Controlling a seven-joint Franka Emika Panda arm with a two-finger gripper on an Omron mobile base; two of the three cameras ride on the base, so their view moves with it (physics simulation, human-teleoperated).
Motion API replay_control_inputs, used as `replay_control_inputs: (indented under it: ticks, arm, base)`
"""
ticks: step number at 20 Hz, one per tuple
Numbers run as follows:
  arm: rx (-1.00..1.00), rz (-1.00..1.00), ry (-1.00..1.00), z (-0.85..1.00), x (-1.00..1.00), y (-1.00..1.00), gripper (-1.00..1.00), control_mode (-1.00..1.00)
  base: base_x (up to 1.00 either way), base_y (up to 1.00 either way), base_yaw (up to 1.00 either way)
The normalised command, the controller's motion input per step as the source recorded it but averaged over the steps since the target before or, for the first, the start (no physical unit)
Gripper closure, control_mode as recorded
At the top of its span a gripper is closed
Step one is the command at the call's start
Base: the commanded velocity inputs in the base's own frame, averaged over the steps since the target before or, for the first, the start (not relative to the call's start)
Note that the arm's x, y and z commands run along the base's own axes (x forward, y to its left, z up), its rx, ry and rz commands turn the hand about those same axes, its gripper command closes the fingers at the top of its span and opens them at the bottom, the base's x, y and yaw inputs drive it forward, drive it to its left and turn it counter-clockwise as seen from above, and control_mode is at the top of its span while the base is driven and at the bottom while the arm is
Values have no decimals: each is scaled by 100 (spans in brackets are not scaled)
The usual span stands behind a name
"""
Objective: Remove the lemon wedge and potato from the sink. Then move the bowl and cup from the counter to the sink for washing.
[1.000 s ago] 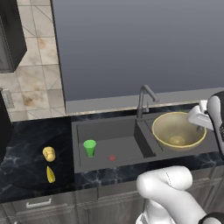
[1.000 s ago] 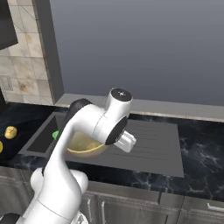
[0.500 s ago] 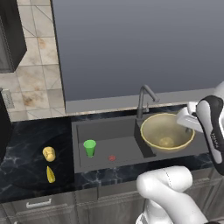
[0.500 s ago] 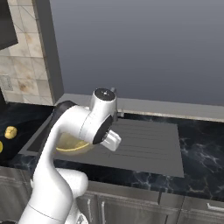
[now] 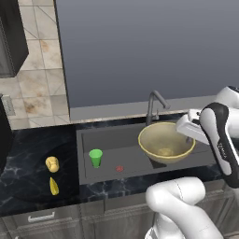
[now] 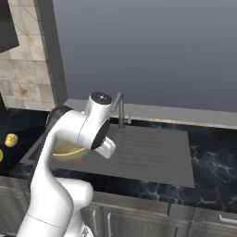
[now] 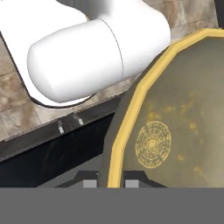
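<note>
The wide tan-yellow bowl point(image 5: 166, 144), its rim clenched between my fingers point(image 7: 90, 183), hangs over the dark grey sink point(image 5: 109, 140) where the small green cup point(image 5: 96, 157) already stands; potato point(image 5: 52, 164) and lemon wedge point(image 5: 54, 186) lie on the counter point(image 5: 28, 154).

In the left base view the dark grey recessed sink point(image 5: 107, 144) sits mid-frame. The small green tapered cup point(image 5: 96, 157) stands inside it at its left, with the small red drain point(image 5: 119, 168) just right of it. The wide tan-yellow bowl point(image 5: 166, 141) hangs tilted right of centre, before the dark curved faucet point(image 5: 156, 105). At lower left, on the black marbled counter point(image 5: 28, 186), the rounded yellow-tan potato point(image 5: 52, 163) lies just above the narrow yellow lemon wedge point(image 5: 54, 186).
</note>
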Motion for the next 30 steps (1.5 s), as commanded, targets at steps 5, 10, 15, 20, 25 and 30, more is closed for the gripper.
replay_control_inputs:
  ticks: [5,10,15,20,25,30]
  arm:
    - [1,0,6,-7,20,30,100,-100]
    - [0,0,9,-13,28,23,100,-100]
    - [0,0,9,-14,28,15,100,-100]
    - [0,0,6,-15,27,17,100,-100]
    - [0,0,3,-17,24,15,100,-100]
    - [0,-2,0,-17,20,11,100,-100]
  base:
    - [0,0,0]
    - [0,0,0]
    - [0,0,0]
    - [0,0,0]
    - [0,0,0]
    - [0,0,0]
